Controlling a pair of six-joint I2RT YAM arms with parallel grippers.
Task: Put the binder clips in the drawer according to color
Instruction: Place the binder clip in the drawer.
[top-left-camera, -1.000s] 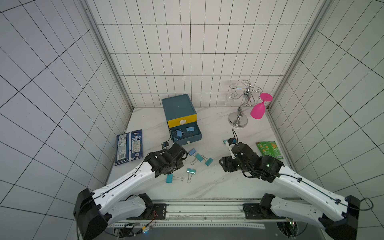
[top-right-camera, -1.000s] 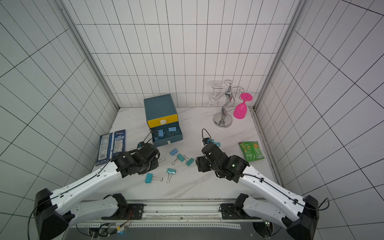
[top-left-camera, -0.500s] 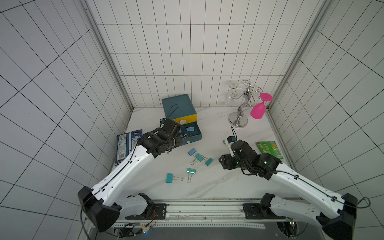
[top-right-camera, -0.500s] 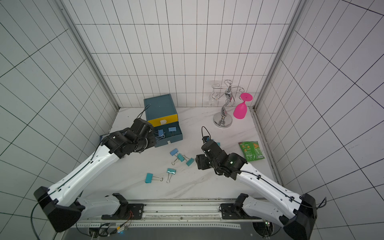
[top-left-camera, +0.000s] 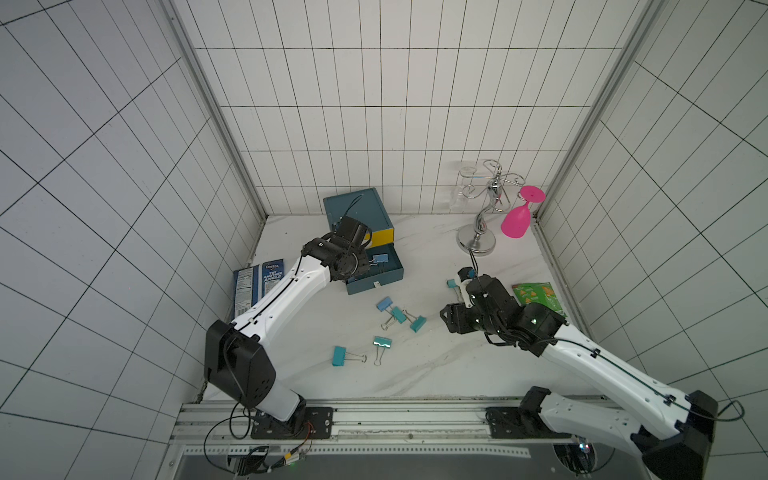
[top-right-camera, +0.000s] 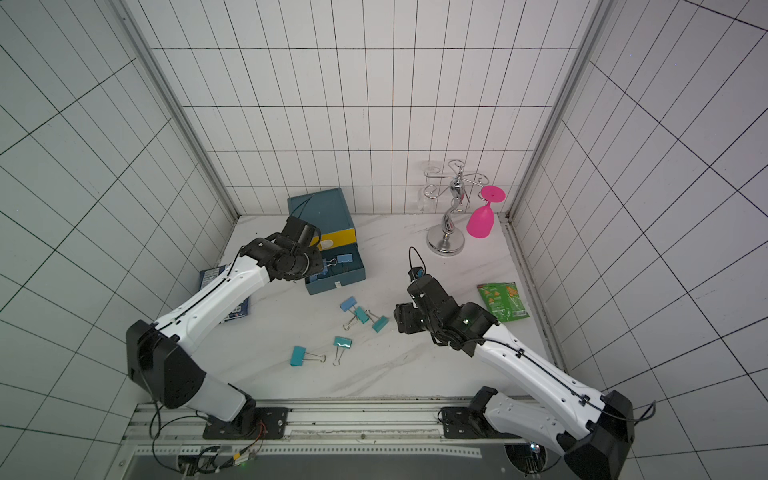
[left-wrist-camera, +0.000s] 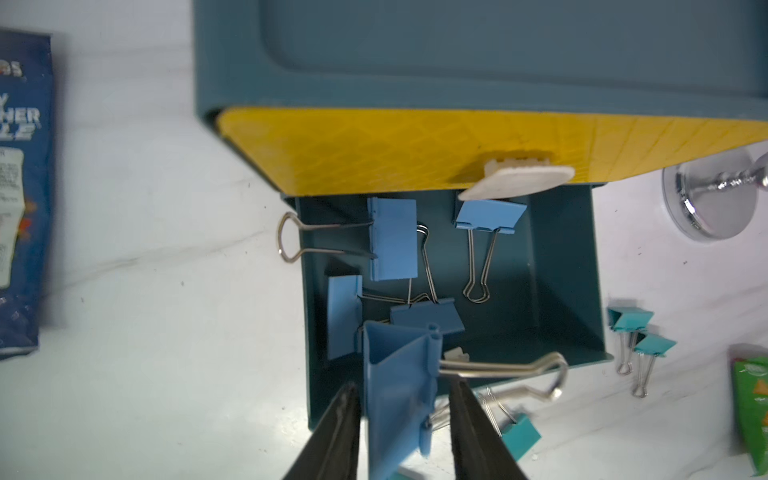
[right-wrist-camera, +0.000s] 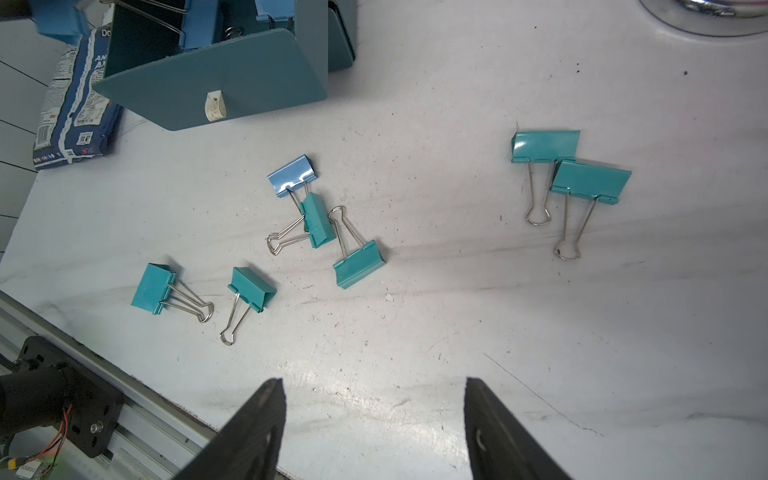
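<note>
One drawer cabinet (top-left-camera: 353, 205) stands on the tabletop (top-left-camera: 415, 374), with its single open teal drawer (left-wrist-camera: 582, 291) just beyond the left fingers (left-wrist-camera: 328, 449). These are parted, with a fifth light-blue clip (left-wrist-camera: 395, 395) between them and a slight gap either side. Four light-blue clips (left-wrist-camera: 392, 239) lie inside the drawer. The right fingers (right-wrist-camera: 257, 428) are spread wide and empty. Ahead of them lie six teal clips (right-wrist-camera: 359, 264) and a lone light-blue clip (right-wrist-camera: 293, 174).

Bright, even light; soft shadows, mild glare.
</note>
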